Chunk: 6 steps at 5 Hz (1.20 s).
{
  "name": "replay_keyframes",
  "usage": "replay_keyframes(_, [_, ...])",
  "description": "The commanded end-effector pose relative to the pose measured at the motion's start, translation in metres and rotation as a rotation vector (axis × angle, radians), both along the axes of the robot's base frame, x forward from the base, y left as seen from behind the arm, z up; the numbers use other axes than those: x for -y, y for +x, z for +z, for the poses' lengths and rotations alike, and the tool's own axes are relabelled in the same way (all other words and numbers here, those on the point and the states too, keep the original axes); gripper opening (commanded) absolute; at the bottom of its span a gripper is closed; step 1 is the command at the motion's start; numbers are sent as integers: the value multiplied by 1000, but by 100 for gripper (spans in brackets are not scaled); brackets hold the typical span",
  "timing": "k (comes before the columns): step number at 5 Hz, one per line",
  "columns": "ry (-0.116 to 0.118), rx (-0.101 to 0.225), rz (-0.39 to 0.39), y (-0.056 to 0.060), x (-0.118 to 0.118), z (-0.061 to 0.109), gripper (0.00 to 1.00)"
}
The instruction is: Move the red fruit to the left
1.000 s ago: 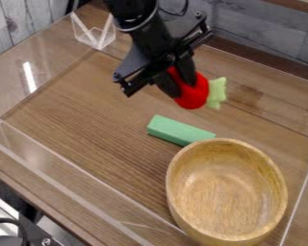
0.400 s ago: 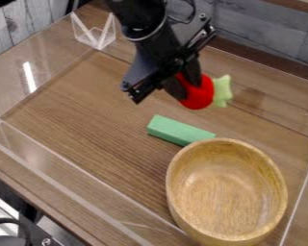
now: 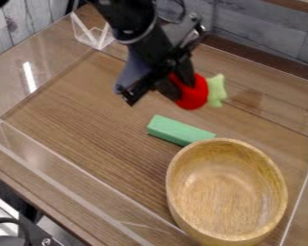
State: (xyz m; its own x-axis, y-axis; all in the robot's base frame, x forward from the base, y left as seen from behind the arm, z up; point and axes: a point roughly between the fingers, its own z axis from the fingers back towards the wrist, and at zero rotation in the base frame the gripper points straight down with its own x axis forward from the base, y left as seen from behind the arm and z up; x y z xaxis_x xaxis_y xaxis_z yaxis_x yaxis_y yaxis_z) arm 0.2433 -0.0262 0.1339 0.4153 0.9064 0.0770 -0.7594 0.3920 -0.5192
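The red fruit [image 3: 192, 92] is a small bright red oval with a light green leafy end pointing right. It hangs just above the wooden tabletop near the middle back of the view. My black gripper [image 3: 177, 85] comes down from the upper left and is shut on the red fruit, its fingers covering the fruit's left side.
A flat green rectangular block [image 3: 180, 130] lies just below the fruit. A large wooden bowl [image 3: 229, 192] stands at the front right. Clear acrylic walls [image 3: 28, 77] fence the table on the left and front.
The gripper, still holding the red fruit, has shifted slightly left and a bit up over the last second.
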Motion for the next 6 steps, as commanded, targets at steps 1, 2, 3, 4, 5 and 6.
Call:
replay_keyframes(1, [-4,41,-15,0,11,10,0])
replay_keyframes(2, [-11,46,-92,4,8,9,0])
replay_keyframes(3, [-11,53,-163,6,2,11,0])
replay_keyframes(4, [3,62,-104,-1,-20,12,0])
replay_keyframes(5, [22,73,-22,-10,-51,9,0])
replay_keyframes(6, [25,80,39,0,-68,2,0])
